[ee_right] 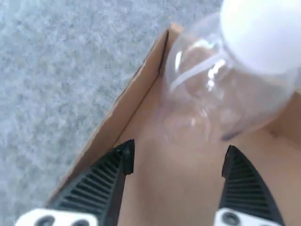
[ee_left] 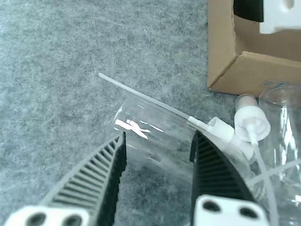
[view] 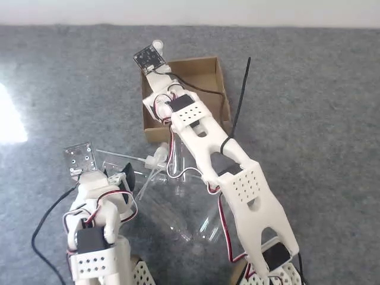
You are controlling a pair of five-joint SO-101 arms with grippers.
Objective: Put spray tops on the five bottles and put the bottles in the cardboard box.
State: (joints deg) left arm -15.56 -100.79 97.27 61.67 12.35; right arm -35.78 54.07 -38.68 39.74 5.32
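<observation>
The right gripper (ee_right: 178, 150) is hanging over the cardboard box (ee_right: 141, 84), which is sitting around 12 o'clock on the mat (view: 309, 89) in the high view. Its jaws are standing partly open, pinching nothing. A capped bottle (ee_right: 216, 94) is leaning inside the box just past the fingertips, with its white spray top (ee_right: 263, 33) on. Looks to me like that one's delivered.

Down around 7 o'clock the left gripper (ee_left: 158, 139) is straddling a bare bottle (ee_left: 150, 125) lying on its side. The jaws are spread either side of it, not squeezing as far as I can tell. A loose spray top (ee_left: 221, 129) is lying there with its thin tube running over the bottle, next to the other bottles (view: 184, 208) around 6 o'clock.

For this grab I'd be closing on the middle of the body, and gently, since clear plastic probably slips and rolls. I'd also be watching that the tube isn't getting trapped under a finger.
</observation>
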